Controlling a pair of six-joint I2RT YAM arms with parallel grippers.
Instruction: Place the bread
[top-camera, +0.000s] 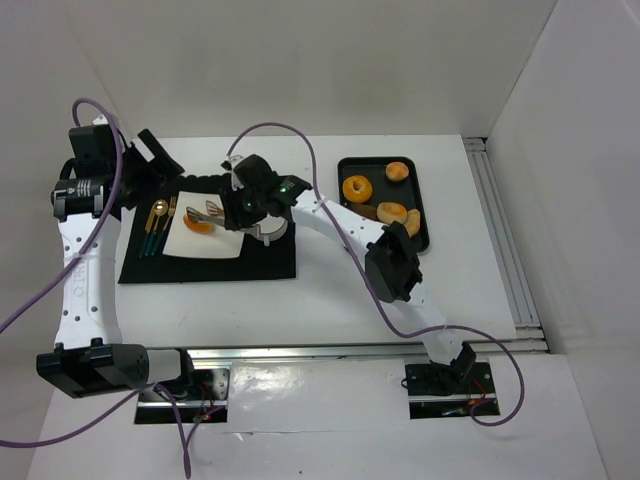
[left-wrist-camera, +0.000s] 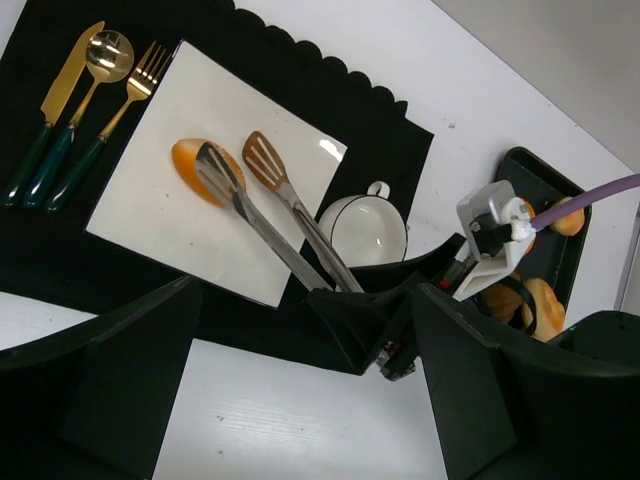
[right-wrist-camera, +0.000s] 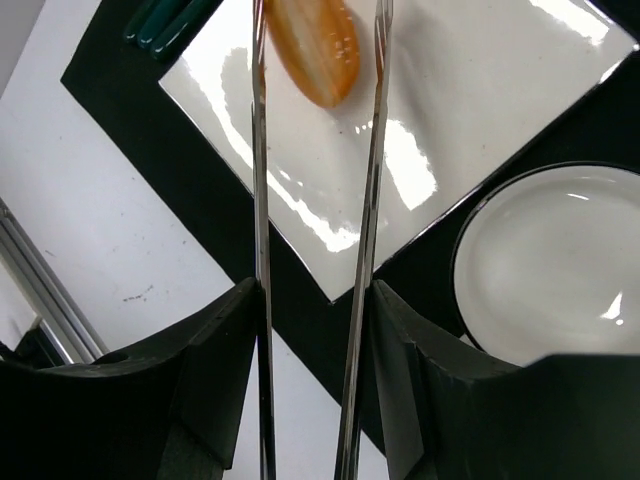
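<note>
An orange oval bun of the bread (top-camera: 198, 225) lies on the white square plate (top-camera: 218, 244). My right gripper (top-camera: 243, 205) is shut on metal tongs (top-camera: 206, 212) that reach over the plate. In the right wrist view the bun (right-wrist-camera: 312, 50) sits between the two tong arms (right-wrist-camera: 372, 200), with my right gripper (right-wrist-camera: 312, 300) clamped on them. In the left wrist view one tong blade (left-wrist-camera: 215, 170) overlaps the bun (left-wrist-camera: 185, 158). A ring doughnut (top-camera: 357, 188) and other buns (top-camera: 397, 171) lie in the black tray (top-camera: 345, 163). My left gripper (top-camera: 160, 155) is open and empty.
The plate rests on a black placemat (top-camera: 210, 268) with gold cutlery (top-camera: 158, 225) on its left. A white cup (top-camera: 272, 232) stands just right of the plate, under my right arm. White walls enclose the table, and a rail (top-camera: 500, 230) runs along the right.
</note>
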